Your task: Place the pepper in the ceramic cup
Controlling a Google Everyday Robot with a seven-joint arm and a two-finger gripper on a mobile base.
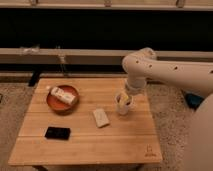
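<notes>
Wooden slatted table [85, 142], light finish, small logo near its front right corner. On it: round reddish-brown plate [54, 102] at left rear, carrying a pale boxy item [63, 94] laid diagonally. Black flat phone [57, 133] front left, well apart from the plate. Pale rectangular block [101, 117] near centre, angled. White ceramic cup [123, 106] upright right of centre, near the block. Gripper [126, 96] sits right over the cup's mouth.

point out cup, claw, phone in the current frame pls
ceramic cup [123, 106]: camera view, on its white outer wall.
claw [126, 96]: camera view, at the cup's mouth, its tip.
phone [57, 133]: camera view, centre of its black top face.
</notes>
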